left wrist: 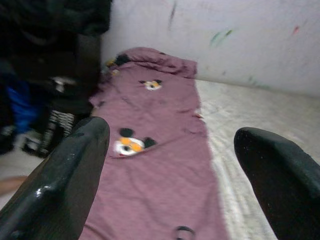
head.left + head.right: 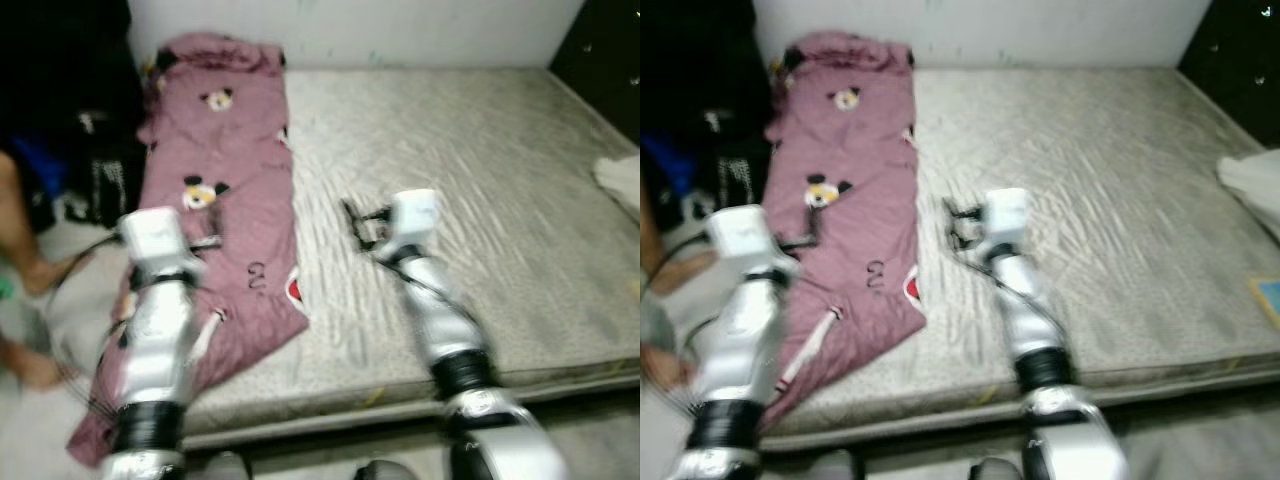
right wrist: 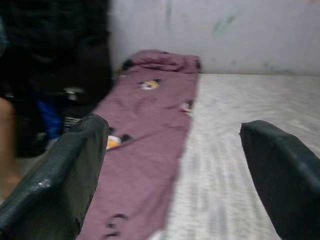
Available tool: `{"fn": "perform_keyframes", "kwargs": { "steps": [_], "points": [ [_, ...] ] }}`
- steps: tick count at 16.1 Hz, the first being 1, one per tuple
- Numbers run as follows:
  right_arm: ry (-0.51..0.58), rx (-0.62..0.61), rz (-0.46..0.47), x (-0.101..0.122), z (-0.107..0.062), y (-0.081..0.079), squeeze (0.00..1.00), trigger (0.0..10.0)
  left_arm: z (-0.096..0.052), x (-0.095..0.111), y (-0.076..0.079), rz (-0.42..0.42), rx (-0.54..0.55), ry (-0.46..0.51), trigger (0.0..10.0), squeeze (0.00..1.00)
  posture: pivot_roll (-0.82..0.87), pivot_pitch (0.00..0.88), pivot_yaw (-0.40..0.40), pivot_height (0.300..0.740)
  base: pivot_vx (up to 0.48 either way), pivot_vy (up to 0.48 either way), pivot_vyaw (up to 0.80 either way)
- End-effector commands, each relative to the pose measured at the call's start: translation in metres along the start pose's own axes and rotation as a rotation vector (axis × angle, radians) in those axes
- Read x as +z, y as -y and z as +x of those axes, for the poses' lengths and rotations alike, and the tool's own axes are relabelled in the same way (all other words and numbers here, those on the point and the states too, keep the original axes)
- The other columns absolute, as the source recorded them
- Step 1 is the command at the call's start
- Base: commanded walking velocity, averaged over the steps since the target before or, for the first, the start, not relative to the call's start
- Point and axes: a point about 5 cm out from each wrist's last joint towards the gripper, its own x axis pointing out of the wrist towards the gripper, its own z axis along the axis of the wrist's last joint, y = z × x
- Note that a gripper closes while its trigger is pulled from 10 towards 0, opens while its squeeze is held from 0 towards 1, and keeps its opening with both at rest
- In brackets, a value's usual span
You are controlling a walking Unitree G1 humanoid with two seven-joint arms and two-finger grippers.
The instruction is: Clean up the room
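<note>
A mauve blanket (image 2: 225, 190) with cartoon mouse prints lies lengthwise along the left side of a grey mattress (image 2: 470, 180), its near end drooping over the mattress edge. My left gripper (image 2: 205, 240) hovers over the blanket's middle, open and holding nothing. My right gripper (image 2: 355, 222) is open too, above bare mattress just right of the blanket's edge. In the left wrist view the blanket (image 1: 155, 150) stretches away between the two black fingers (image 1: 65, 175). The right wrist view shows the blanket (image 3: 150, 130) beside bare mattress (image 3: 250, 130).
A person's bare legs (image 2: 20, 240) are at the far left, beside a dark pile of bags and clothes (image 2: 90, 170). A white cloth (image 2: 620, 180) lies at the mattress's right edge. Dark furniture (image 2: 610, 50) stands at the back right, and a pale wall (image 2: 400, 30) runs behind.
</note>
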Motion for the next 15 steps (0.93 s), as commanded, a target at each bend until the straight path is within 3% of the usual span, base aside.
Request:
{"fn": "perform_keyframes", "kwargs": {
  "steps": [1, 6, 8, 15],
  "points": [
    [-0.001, -0.027, -0.015, 0.002, -0.002, 0.012, 0.0, 10.0, 0.001, 0.004, 0.01, -0.006, -0.029, 0.016, 10.0, 0.0, -0.06, 0.0, -0.025, 0.74, 0.0, 0.48, 0.0],
    [-0.009, -0.016, -0.019, 0.001, -0.002, 0.01, 0.0, 10.0, 0.002, 0.01, 0.005, 0.099, 0.016, 0.064, 10.0, 0.0, -0.06, 0.0, -0.024, 0.74, 0.0, 0.049, 0.0],
    [-0.014, -0.009, -0.016, 0.0, -0.002, 0.009, 0.0, 10.0, 0.003, 0.008, 0.002, 0.052, 0.004, 0.047, 10.0, 0.0, -0.06, 0.0, -0.023, 0.74, 0.0, 0.0, 0.0],
    [-0.006, 0.005, 0.023, -0.004, -0.011, 0.005, 0.0, 10.0, -0.01, 0.0, -0.002, 0.052, 0.019, 0.018, 10.0, 0.0, -0.06, 0.0, -0.015, 0.74, 0.0, 0.0, 0.0]
  ]
}}
